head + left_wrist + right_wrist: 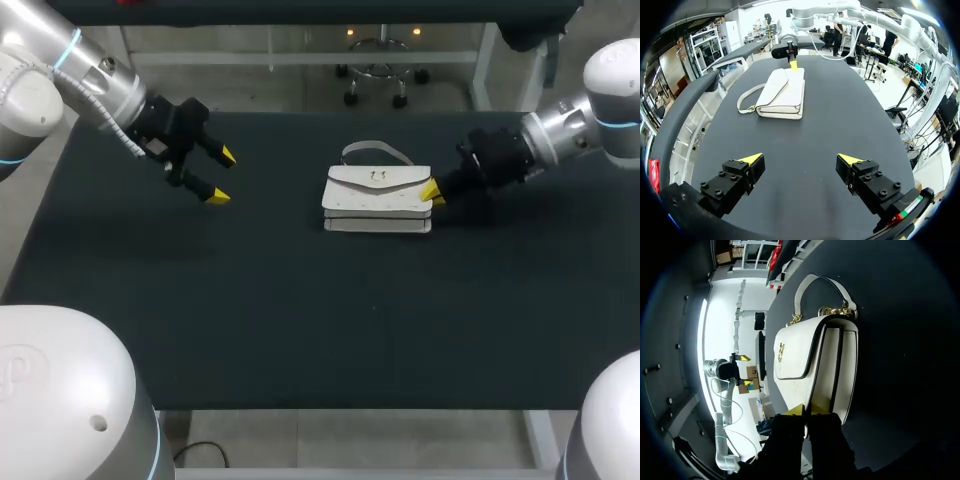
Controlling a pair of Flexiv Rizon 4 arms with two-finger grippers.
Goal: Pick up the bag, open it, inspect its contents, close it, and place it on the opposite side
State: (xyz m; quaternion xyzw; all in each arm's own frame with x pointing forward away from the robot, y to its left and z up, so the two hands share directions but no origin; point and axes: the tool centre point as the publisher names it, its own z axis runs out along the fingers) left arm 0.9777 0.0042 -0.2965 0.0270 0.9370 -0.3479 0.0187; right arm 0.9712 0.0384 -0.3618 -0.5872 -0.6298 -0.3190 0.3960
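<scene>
Over the far left part of the desk the left gripper hangs above the dark surface with its jaws spread wide and nothing between them, pointed toward the middle and well apart from the bag. The bag, a small white handbag, lies flat midway between the left and right edges and nearer the far edge than the near one. Its flap is down over the front with a gold clasp at the centre, and its short handle lies toward the far edge. At the bag's right end sits the right gripper, jaws drawn almost together and their yellow tips against that end. The right wrist view shows the edge of the bag's end caught between them. By my reading the pick-up is only beginning, since the bag rests fully on the desk, closed. The next move seems to call for the right gripper to keep its hold on the end, firm enough to lift without the bag sliding, and for the left gripper to come in and steady it so the flap can be raised.
</scene>
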